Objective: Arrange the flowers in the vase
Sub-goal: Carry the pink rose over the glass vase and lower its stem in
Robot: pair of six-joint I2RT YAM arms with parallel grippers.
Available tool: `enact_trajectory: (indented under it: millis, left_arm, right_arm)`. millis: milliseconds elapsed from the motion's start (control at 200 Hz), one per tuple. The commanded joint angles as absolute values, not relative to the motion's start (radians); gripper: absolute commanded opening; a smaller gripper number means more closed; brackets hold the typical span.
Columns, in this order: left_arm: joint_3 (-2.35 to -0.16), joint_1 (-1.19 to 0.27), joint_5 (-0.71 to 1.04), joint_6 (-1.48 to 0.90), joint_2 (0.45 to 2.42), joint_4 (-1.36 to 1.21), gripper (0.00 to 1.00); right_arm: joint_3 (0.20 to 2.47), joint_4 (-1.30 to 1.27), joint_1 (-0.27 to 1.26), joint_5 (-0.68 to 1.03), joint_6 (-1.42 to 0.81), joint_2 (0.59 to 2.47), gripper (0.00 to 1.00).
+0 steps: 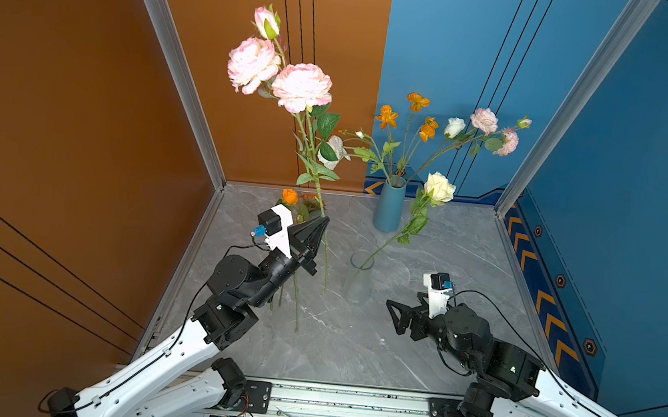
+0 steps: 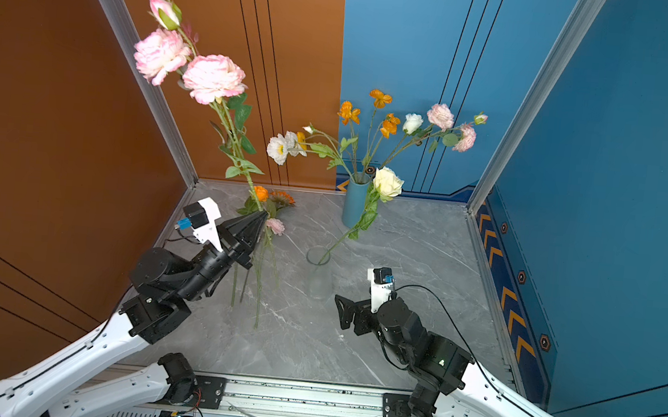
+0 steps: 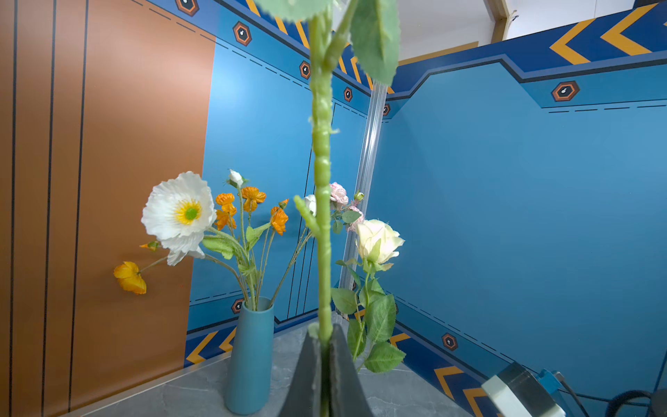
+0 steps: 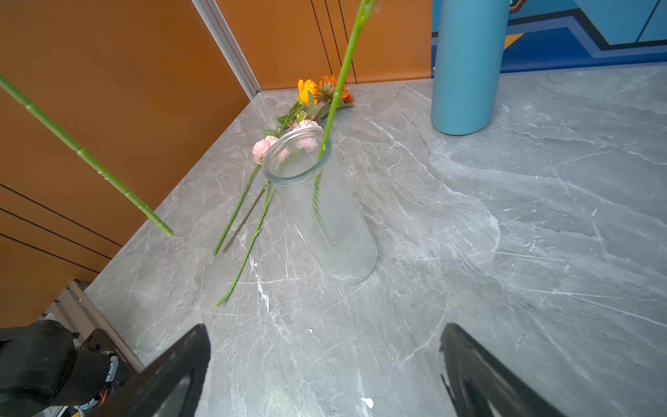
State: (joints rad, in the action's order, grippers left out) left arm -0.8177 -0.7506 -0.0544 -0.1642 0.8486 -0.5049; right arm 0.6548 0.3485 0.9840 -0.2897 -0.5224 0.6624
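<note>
Three pink blooms top the long stem (image 1: 314, 174) that the left gripper (image 1: 325, 221) has clamped between closed jaws. The stem stands almost upright. Its heads are high above the gripper, and its cut end hangs below the jaws, seemingly clear of the table (image 1: 351, 353).

Under and behind that gripper, loose flowers (image 2: 259, 290) lie flat near the far left corner. Their orange and pink heads point toward the corner and their stems run toward the near edge.

Right of them, about mid-table, the glass vase (image 1: 358, 281) stands upright. One cream rose (image 1: 439, 188) is in it, leaning to the right.

At the far edge a blue vase (image 1: 390, 204) already carries a full bunch.

The right gripper (image 1: 395, 317) hovers low, just right of the glass vase, jaws spread wide and empty.

The coming move likely turns on the glass vase's mouth, which lies to the right of the held stem's lower end. The stem's axis already roughly matches the vase's. So the left arm would need to raise the stem's end above the rim, carry it over and lower it. The right arm is nearer the vase and could steady it.
</note>
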Motion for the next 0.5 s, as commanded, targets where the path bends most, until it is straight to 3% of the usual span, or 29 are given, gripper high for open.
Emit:
enact_trajectory:
  millis: [0, 496]
  left_arm:
    - [-0.87, -0.782, -0.102, -0.103, 0.923, -0.711, 0.0]
    - [-0.982, -0.798, -0.117, -0.077, 1.196, -0.928, 0.0]
  right_arm:
    - [0.644, 0.378, 0.964, -0.268, -0.534, 0.659, 1.0]
    - [0.645, 0.346, 0.942, -0.197, -0.501, 0.683, 1.0]
